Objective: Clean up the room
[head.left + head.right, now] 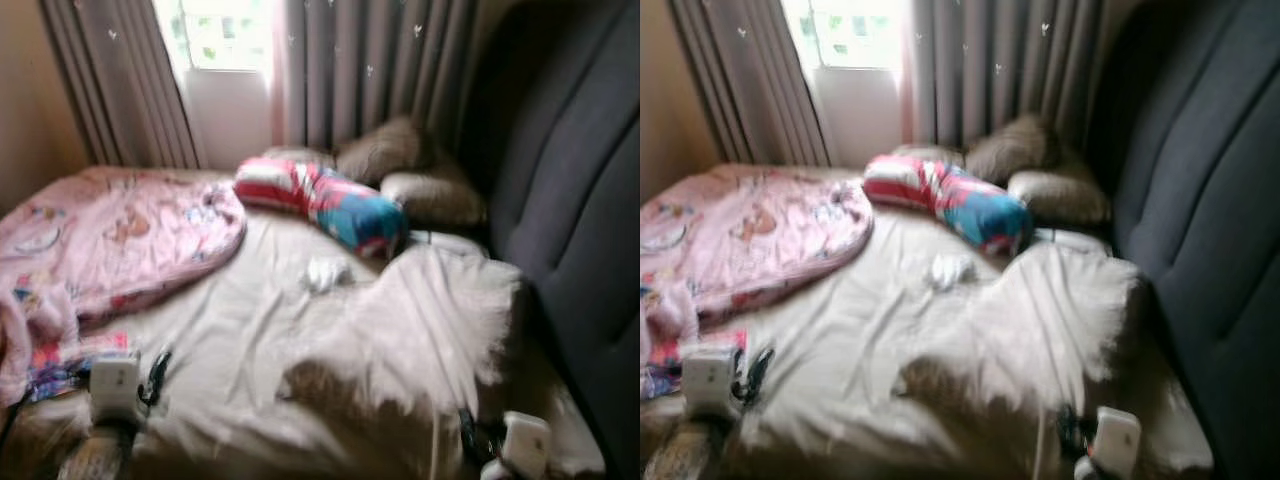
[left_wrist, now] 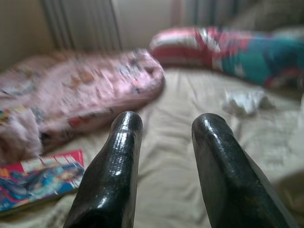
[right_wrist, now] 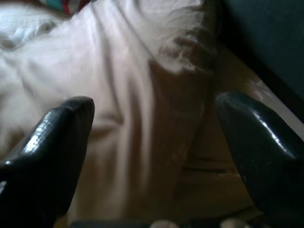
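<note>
left gripper [image 2: 164,128] fingers narrowly apart | right gripper [image 3: 154,121] wide — over rumpled cream sheet [image 1: 300,340] | cream bedding by the headboard

You're facing grey curtains [image 1: 350,70] framing a bright window [image 1: 215,35] behind the bed. To your right a dark padded headboard [image 1: 580,190] rises along the mattress edge, and on your far left there's a plain beige wall [image 1: 30,100].
</note>
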